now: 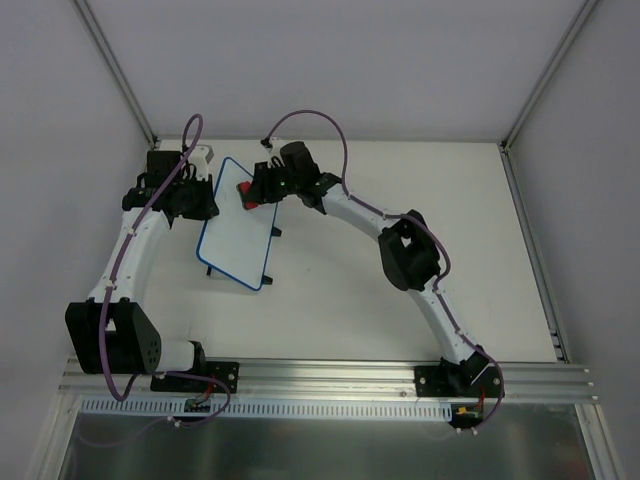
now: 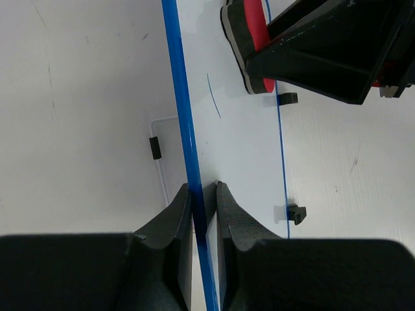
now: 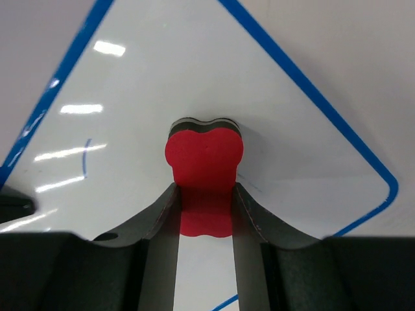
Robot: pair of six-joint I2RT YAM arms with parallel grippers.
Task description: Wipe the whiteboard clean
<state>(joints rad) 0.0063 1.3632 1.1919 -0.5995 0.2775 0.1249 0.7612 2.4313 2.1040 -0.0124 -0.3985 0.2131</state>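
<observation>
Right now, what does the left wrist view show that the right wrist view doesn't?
Left wrist only: left gripper clamped on the blue rim of the whiteboard; its black feet. Right wrist only: the board's rounded corner; right gripper pinching the eraser at its waist. Both: board, red eraser, right gripper, a blue stroke.

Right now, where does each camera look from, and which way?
Top external: above and behind, facing down on the table; left arm and right arm show.
Left wrist: faces along the left fingers, shut on the blue rim of the whiteboard.
Right wrist: faces down the right fingers, gripping the red eraser over the whiteboard.
Both wrist views share whiteboard and eraser.
</observation>
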